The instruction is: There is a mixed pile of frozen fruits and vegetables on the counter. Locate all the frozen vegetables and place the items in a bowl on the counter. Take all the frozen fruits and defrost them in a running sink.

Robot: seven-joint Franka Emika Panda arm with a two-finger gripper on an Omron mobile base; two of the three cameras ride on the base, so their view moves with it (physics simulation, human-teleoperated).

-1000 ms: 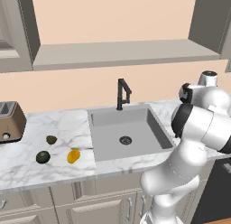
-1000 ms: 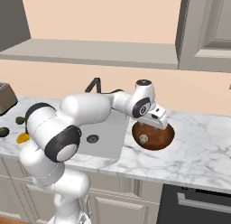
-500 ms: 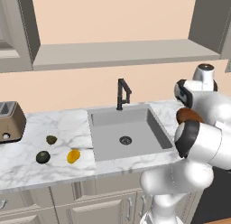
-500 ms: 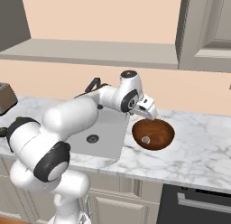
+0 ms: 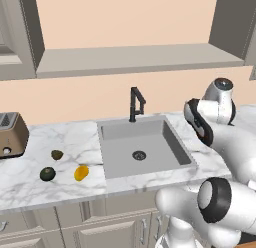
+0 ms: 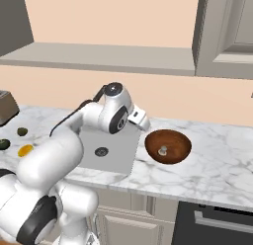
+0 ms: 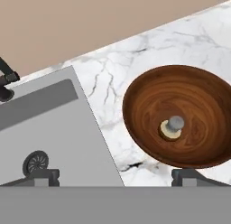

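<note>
Right of the sink point(image 6: 106, 147) I list: bowl point(image 6: 168, 146) holding one mushroom point(image 6: 162, 151); my gripper point(image 6: 142, 121) above the gap between them, jaws wide open, empty.

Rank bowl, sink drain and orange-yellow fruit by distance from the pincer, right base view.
1. Bowl, on the counter just right of the open pincer.
2. Sink drain, in the basin to its lower left.
3. Orange-yellow fruit, far left on the counter.

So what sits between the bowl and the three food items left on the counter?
The sink, with its black faucet, lies between the bowl and those items, as the right base view shows.
</note>
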